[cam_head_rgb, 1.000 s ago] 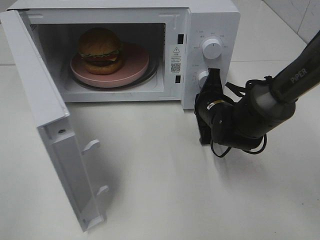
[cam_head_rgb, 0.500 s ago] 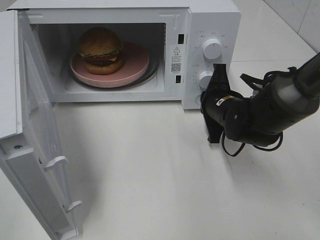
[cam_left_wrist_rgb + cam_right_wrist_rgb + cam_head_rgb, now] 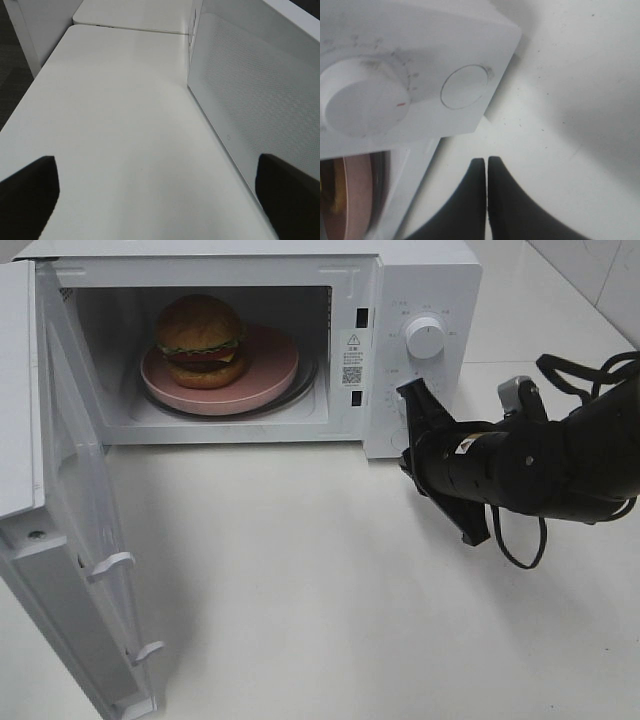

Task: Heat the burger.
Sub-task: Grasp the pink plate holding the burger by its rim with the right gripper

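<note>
Trouble could come from the door [image 3: 70, 540] first. From the high camera, the microwave [image 3: 420, 280] stands wide open, so it should not heat until that door is shut. A hard shove could slide the whole microwave on the bench [image 3: 300, 600] or shake the food. The burger [image 3: 200, 340] sits inside the microwave on a pink plate [image 3: 275, 365], on the part of the plate farther from the knobs. It stands upright, bun top up. Its long line runs up and down, and being round it has no front. It is tall, so a bump might tip it. The right gripper [image 3: 408, 392] is closed on nothing, right at the microwave's knob side, below the top knob [image 3: 425, 337]. It could scrape the panel there.

The left wrist camera shows the left gripper [image 3: 155, 200] wide open and empty, just beside the outside of the microwave door. If it pushes at a slant, a finger may slip off the flat door.

The right wrist camera shows the closed fingertips near the microwave's front corner, a little apart from the round button [image 3: 465, 86] and the lower knob [image 3: 362, 100]. Closed fingers cannot pinch a knob, so a turn might slip.
</note>
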{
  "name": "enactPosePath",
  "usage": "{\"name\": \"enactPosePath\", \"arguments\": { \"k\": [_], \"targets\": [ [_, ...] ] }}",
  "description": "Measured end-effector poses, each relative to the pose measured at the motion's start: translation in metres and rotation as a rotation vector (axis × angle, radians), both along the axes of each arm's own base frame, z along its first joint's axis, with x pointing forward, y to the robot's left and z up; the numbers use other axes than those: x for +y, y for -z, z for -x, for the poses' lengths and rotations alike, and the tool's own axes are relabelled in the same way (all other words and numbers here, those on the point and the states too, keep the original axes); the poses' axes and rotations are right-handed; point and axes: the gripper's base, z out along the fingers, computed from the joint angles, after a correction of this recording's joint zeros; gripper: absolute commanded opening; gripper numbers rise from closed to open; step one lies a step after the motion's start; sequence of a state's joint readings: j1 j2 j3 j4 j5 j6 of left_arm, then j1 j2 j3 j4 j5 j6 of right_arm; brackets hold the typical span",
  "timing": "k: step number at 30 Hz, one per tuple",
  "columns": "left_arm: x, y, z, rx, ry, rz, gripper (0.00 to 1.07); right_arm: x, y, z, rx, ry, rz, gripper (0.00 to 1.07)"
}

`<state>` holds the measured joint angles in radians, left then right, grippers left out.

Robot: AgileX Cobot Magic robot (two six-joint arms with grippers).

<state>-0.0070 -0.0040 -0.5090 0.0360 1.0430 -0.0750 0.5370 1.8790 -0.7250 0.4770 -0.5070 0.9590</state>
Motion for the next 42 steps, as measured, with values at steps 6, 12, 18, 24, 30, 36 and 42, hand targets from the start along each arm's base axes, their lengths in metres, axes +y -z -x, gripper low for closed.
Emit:
{"name": "enactPosePath", "arguments": {
  "k": [6,12,18,24,30,36,42],
  "targets": [
    [0.000,0.000,0.000,0.000,0.000,0.000,1.00,0.003,-0.010,0.013,0.048,-0.289,0.213,0.02],
    [0.000,0.000,0.000,0.000,0.000,0.000,1.00,0.003,-0.025,0.027,0.081,-0.521,0.351,0.03],
    [0.000,0.000,0.000,0.000,0.000,0.000,1.00,0.006,-0.044,0.032,0.097,-0.690,0.434,0.03],
    [0.000,0.000,0.000,0.000,0.000,0.000,1.00,0.010,-0.064,0.037,0.138,-0.980,0.560,0.04],
    [0.000,0.000,0.000,0.000,0.000,0.000,1.00,0.015,-0.086,0.041,0.141,-1.326,0.671,0.06],
    [0.000,0.000,0.000,0.000,0.000,0.000,1.00,0.017,-0.100,0.041,0.039,-1.656,0.798,0.07],
    [0.000,0.000,0.000,0.000,0.000,0.000,1.00,0.013,-0.110,0.038,-0.111,-1.993,1.010,0.09]
  ]
}}
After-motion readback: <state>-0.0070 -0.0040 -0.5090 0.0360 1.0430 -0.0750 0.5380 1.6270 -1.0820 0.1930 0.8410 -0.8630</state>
